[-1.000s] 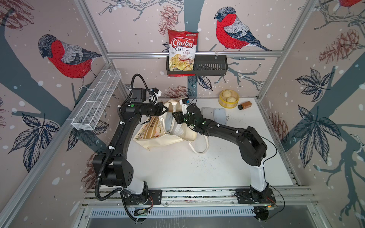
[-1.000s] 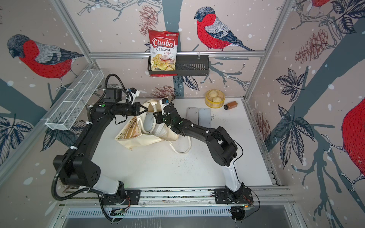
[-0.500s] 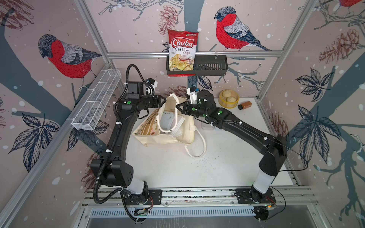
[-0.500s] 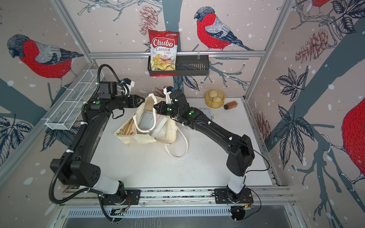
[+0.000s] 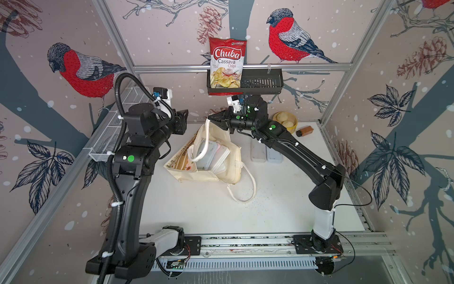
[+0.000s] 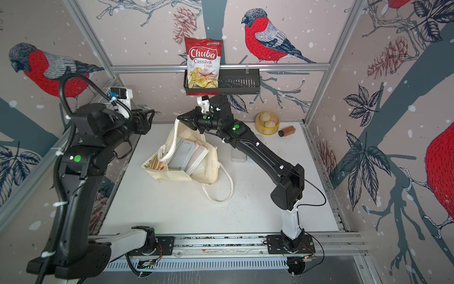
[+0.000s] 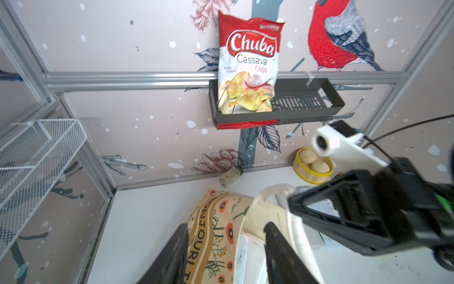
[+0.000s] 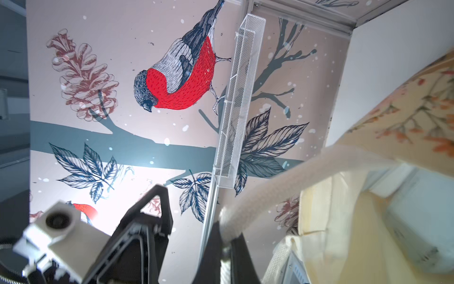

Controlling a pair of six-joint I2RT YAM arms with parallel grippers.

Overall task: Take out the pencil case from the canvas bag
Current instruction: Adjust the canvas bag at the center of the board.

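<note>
The canvas bag [image 5: 231,159] [image 6: 208,162] lies on the white table with its mouth lifted. My right gripper [image 5: 210,118] [image 6: 180,118] [image 8: 227,236] is shut on one off-white loop handle [image 5: 208,132] and holds it up above the bag's back edge. Inside the open mouth show flat pencil cases, a grey one [image 5: 207,153] [image 6: 183,155] and a pinkish one [image 5: 222,157]. My left gripper [image 5: 183,120] [image 6: 149,120] [image 7: 226,225] hangs open to the left of the bag, apart from it. The bag's floral side and tan band [image 7: 213,236] lie below it.
Two grey cases [image 5: 258,152] lie on the table right of the bag. The bag's other handle [image 5: 245,191] loops toward the front. A yellow tub of buns [image 5: 287,120], a brown bottle [image 5: 304,130], a chips bag [image 5: 227,64] in a black shelf, and a white wire basket [image 5: 115,127] ring the space.
My left gripper has opened and drawn back left from the bag's mouth. The right gripper has carried the handle up and toward the back, pulling the mouth open.
</note>
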